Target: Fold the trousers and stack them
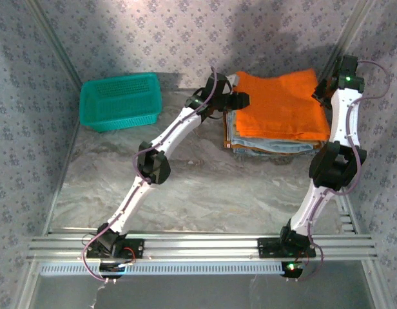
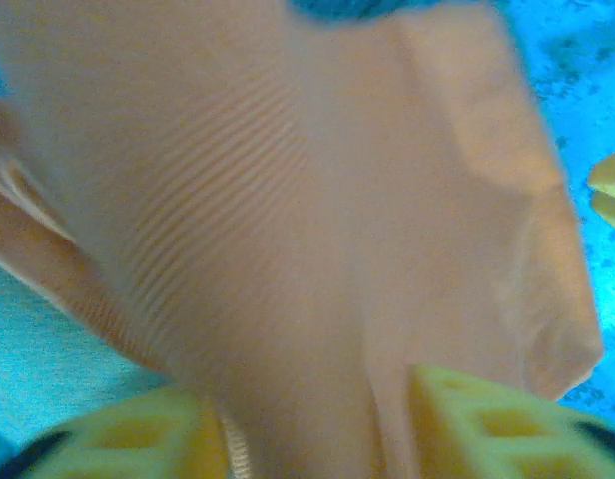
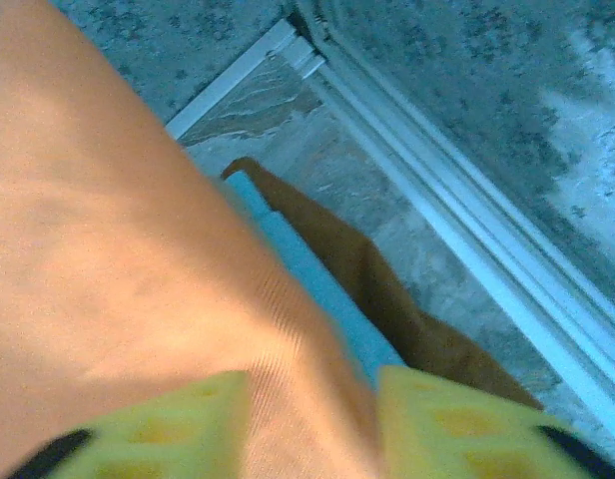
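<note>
No lettering, label, brand mark, numeral or sign is legible in any view.
</note>
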Available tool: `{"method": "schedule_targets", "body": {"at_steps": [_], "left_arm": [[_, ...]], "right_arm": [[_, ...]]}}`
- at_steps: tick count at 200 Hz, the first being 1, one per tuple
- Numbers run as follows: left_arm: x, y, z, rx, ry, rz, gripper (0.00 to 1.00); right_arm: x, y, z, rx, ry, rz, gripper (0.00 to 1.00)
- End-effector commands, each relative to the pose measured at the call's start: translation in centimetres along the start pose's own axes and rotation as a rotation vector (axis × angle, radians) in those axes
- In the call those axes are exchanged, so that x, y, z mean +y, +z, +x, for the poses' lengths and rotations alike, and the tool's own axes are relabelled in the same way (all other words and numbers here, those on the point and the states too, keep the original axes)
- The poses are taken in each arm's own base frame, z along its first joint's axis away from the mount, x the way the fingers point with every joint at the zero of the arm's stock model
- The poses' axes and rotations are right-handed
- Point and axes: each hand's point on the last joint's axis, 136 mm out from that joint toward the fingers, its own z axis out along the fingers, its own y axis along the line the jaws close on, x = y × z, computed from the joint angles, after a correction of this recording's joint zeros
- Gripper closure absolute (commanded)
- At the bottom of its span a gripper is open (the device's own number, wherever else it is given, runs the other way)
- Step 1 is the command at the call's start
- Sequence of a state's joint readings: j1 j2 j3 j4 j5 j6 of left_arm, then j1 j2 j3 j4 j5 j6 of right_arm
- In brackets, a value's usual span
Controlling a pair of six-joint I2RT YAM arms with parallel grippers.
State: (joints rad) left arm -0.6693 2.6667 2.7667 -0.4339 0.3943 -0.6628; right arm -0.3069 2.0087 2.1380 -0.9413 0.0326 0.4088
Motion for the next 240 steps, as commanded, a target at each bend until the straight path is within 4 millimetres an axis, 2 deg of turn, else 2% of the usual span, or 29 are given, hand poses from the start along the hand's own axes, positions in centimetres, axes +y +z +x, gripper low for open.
{"method": "schedule_targets", "body": {"at_steps": [1, 11, 23, 38, 55, 67, 74, 83, 84, 87, 91, 96, 101, 103, 109, 114, 119, 125, 140, 159, 170, 185, 197, 213, 226, 240], "left_arm": [[0.7, -1.3, -2.9, -0.063, -0.004, 0.023, 0.28], [0.5, -1.8, -3.1, -0.059, 0.003, 0.013, 0.15], [0.0, -2.6, -3.4, -0.055, 0.02, 0.005, 0.07], [-0.7, -3.9, -3.8, -0.05, 0.043, -0.01, 0.01], [-1.2, -6.1, -4.4, -0.042, 0.067, -0.053, 0.0], [-1.6, -7.9, -4.6, -0.027, 0.084, -0.091, 0.0], [-1.9, -9.0, -4.7, -0.023, 0.098, -0.115, 0.01], [-2.1, -10.7, -4.1, 0.004, 0.109, -0.153, 0.01], [-1.9, -10.6, -3.9, 0.008, 0.11, -0.157, 0.02], [-2.5, -11.4, -4.2, -0.001, 0.122, -0.156, 0.02], [-2.4, -12.0, -3.5, 0.014, 0.126, -0.172, 0.02], [-3.5, -13.2, -4.2, -0.027, 0.153, -0.162, 0.02], [-2.8, -13.7, -3.3, -0.024, 0.158, -0.178, 0.02], [-3.6, -14.6, -3.7, -0.049, 0.17, -0.167, 0.02], [-3.6, -16.1, -3.0, -0.068, 0.181, -0.173, 0.01], [-4.1, -17.7, -3.2, -0.114, 0.199, -0.173, 0.0], [-3.3, -18.7, -2.3, -0.128, 0.205, -0.2, 0.0], [-3.6, -20.9, -2.1, -0.172, 0.224, -0.218, 0.0], [-2.6, -25.4, -0.1, -0.236, 0.248, -0.29, 0.0], [0.5, -30.3, 4.0, -0.294, 0.243, -0.404, 0.0], [2.5, -33.1, 6.4, -0.325, 0.224, -0.472, 0.0], [5.3, -36.5, 9.8, -0.356, 0.192, -0.574, 0.0], [7.3, -38.8, 12.3, -0.371, 0.164, -0.637, 0.01], [9.4, -41.0, 15.0, -0.399, 0.111, -0.694, 0.0], [10.3, -42.0, 16.5, -0.427, 0.078, -0.698, 0.0], [11.1, -42.8, 17.4, -0.478, 0.055, -0.696, 0.0]], "right_arm": [[-1.0, -0.6, -0.8, -0.046, 0.003, 0.064, 0.48], [-0.8, -1.2, -0.8, -0.055, -0.005, 0.061, 0.44], [-0.4, -2.5, -0.8, -0.074, -0.011, 0.056, 0.42], [0.1, -4.4, -0.6, -0.096, -0.018, 0.044, 0.41], [0.4, -6.7, 0.6, -0.107, -0.013, 0.023, 0.4], [0.7, -8.0, 2.3, -0.114, -0.004, -0.01, 0.4], [1.0, -8.2, 3.6, -0.121, -0.006, -0.023, 0.4], [1.4, -9.4, 5.3, -0.137, -0.007, -0.05, 0.39], [1.4, -9.0, 5.7, -0.128, -0.01, -0.046, 0.39], [1.5, -9.5, 6.1, -0.135, -0.011, -0.058, 0.39], [1.6, -9.7, 7.0, -0.134, -0.021, -0.062, 0.39], [1.5, -9.8, 8.1, -0.131, -0.028, -0.054, 0.39], [1.4, -10.0, 9.1, -0.13, -0.037, -0.045, 0.39], [1.4, -10.2, 9.4, -0.133, -0.04, -0.045, 0.39], [1.3, -10.4, 10.5, -0.132, -0.057, -0.042, 0.39], [1.3, -10.8, 11.4, -0.137, -0.069, -0.044, 0.39], [1.3, -11.2, 12.1, -0.146, -0.076, -0.046, 0.39], [1.3, -11.6, 13.2, -0.155, -0.087, -0.054, 0.39], [1.4, -12.6, 15.8, -0.199, -0.106, -0.105, 0.4], [1.6, -13.6, 18.7, -0.304, -0.098, -0.213, 0.39], [1.3, -13.2, 20.5, -0.334, -0.092, -0.272, 0.32], [1.7, -11.4, 22.5, -0.346, -0.106, -0.366, 0.31], [1.7, -10.0, 24.2, -0.309, -0.154, -0.389, 0.35], [0.9, -9.0, 24.8, -0.253, -0.085, -0.355, 0.35], [0.6, -8.0, 25.5, -0.164, -0.05, -0.325, 0.3], [0.7, -6.2, 26.2, -0.058, -0.042, -0.286, 0.29]]}}
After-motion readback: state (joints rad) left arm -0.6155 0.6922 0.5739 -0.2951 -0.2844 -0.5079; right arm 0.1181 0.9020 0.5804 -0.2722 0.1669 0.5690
